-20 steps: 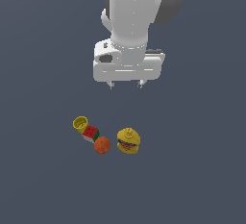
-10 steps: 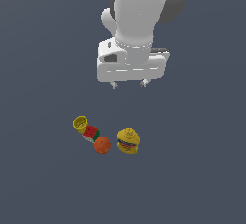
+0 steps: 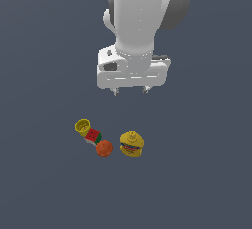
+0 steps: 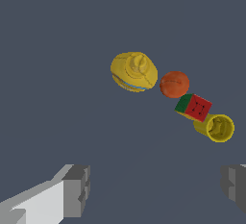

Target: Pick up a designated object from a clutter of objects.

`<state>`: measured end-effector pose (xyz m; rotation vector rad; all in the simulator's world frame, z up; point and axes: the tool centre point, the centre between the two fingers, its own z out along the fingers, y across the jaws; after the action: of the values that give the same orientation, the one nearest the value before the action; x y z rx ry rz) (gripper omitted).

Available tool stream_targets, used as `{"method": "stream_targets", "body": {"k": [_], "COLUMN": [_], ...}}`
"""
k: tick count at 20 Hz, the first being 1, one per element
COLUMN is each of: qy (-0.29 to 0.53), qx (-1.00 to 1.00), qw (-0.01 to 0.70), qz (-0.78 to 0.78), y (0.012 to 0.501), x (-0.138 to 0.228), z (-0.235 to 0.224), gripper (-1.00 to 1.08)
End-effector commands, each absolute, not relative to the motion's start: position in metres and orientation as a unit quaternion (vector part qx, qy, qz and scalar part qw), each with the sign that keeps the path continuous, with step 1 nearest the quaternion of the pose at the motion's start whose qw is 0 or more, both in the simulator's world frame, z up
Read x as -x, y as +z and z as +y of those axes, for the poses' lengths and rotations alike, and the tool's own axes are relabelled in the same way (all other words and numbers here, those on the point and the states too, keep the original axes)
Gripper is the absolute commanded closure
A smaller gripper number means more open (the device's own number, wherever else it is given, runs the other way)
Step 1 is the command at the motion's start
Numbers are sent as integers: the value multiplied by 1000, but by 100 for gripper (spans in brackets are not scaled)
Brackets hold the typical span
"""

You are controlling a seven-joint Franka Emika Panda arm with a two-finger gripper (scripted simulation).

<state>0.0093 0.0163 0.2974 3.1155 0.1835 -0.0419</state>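
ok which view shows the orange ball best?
The wrist view: the ball is larger there, unobstructed, with its surface shading clear, between the mustard bottle and the cube. The exterior view shows the ball small, though fully visible, below the open gripper.

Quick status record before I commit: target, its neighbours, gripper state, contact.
target: ball, on the floor, not held
neighbours: cube touching or nearly touching it; bottle beside it with a small gap; cup at the cube's far side
gripper: open, empty, above the clutter
contact: none; in the wrist view both fingers are clear of the ball
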Motion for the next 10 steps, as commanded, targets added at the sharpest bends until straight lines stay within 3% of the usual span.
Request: {"method": "stream_targets", "body": {"k": [1,10], "qy": [-13,-9], "qx": [-998,-999], "qw": [9,3], "qz": [58,50], "y": [289,234], "x": [-16,-56], "z": [12,-19], "gripper": [-92,-92]}}
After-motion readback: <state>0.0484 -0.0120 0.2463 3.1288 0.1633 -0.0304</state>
